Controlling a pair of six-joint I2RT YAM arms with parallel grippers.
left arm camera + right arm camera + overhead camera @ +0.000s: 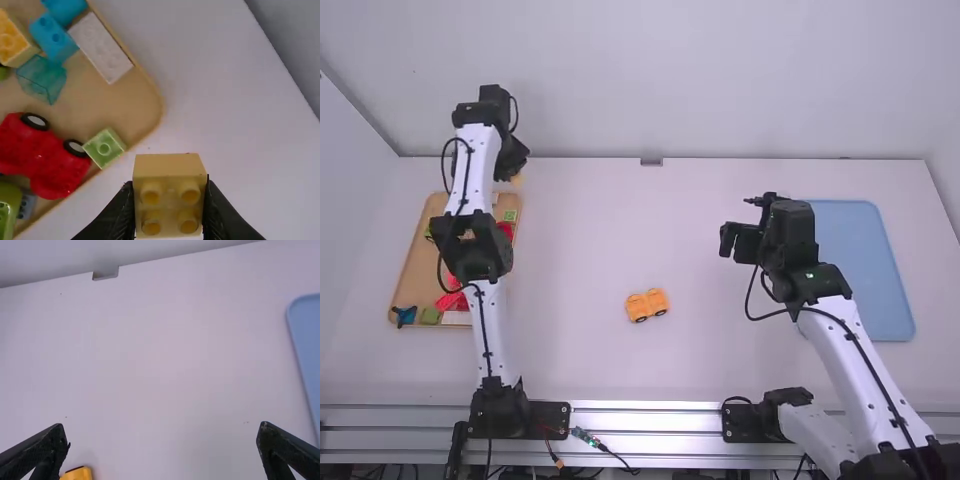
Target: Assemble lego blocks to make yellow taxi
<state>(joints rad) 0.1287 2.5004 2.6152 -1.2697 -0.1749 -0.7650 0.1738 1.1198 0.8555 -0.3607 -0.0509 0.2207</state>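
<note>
My left gripper [512,160] is at the far left, past the wooden tray's far right corner. In the left wrist view the left gripper [170,215] is shut on a yellow block [170,195] with four studs facing the camera. An orange-yellow car base with dark wheels [647,304] rests on the table near the middle; part of this car base [77,473] shows in the right wrist view. The right gripper [724,240] hangs right of the middle, beyond and right of the car base. Seen from its wrist, the right gripper [162,440] is wide open and holds nothing.
The wooden tray [412,262] at the left holds a red car piece [45,155], a light green block [104,148], a white block [101,47], blue blocks and another yellow block [15,40]. A blue tray [865,265] lies at the right, beside the right arm.
</note>
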